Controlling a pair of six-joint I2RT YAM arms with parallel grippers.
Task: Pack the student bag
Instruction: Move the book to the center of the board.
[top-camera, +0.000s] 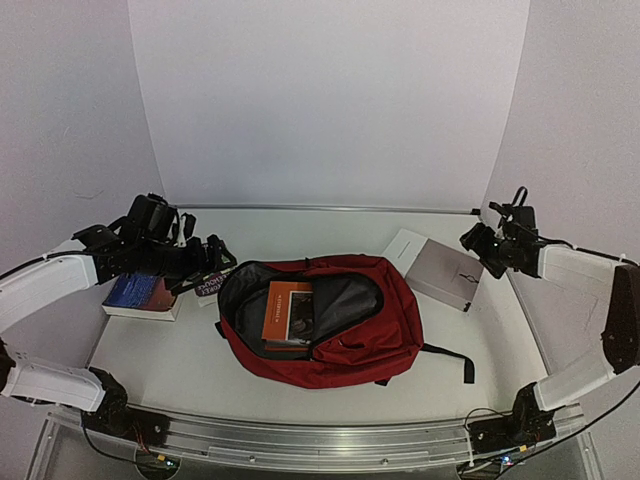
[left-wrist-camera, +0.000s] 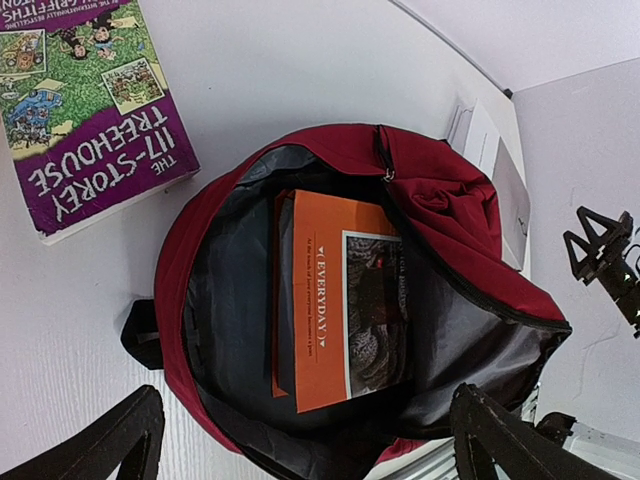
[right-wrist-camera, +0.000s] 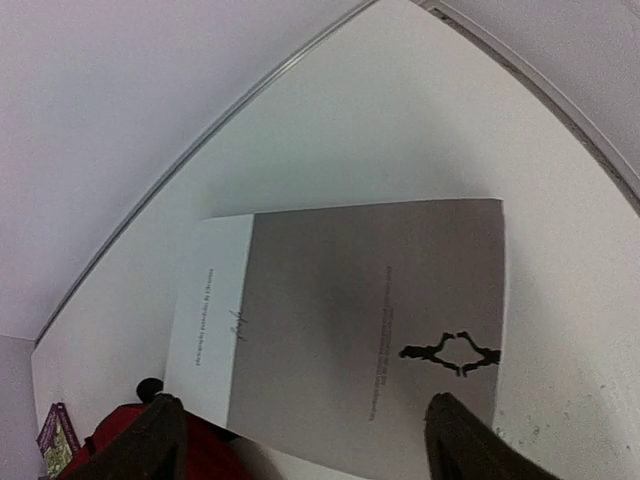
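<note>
One orange "Everyday" book (left-wrist-camera: 335, 305) lies flat, cover up, inside the student bag (top-camera: 390, 320). Something dark sits under it; you cannot tell what.

Bag: on its back mid-bench, a little nearer the front edge. The main zipper is open and the grey-lined mouth gapes at the bag's left end. Judged: it is laid this way so flat items slide in without anyone holding the flap.

Left gripper (top-camera: 205, 262): hangs just off the bag's left rim, above the bench (top-camera: 180, 365). Its fingers (left-wrist-camera: 105, 440) stand wide apart with nothing between them. Judged: it is parked clear of the mouth, which gives you a straight look down into it.

Right gripper (right-wrist-camera: 300, 455): over the grey book (right-wrist-camera: 370, 320) near the bench's rear right corner. The fingers are spread and above the book's near edge, and the wrist view shows no contact. Nothing is held.

Waiting outside: the "117-Storey Treehouse" book (left-wrist-camera: 85, 110) lies just beside the bag's left rim, and a blue-covered book (top-camera: 140, 293) lies at the bench's left edge.

Judged next: the grey book looks fairly thick but lies flush on the bench, so you will need an edge or corner to get a finger under it. Risks: the cover could slip from the pinch, or the book could snag on the red flap going in.
</note>
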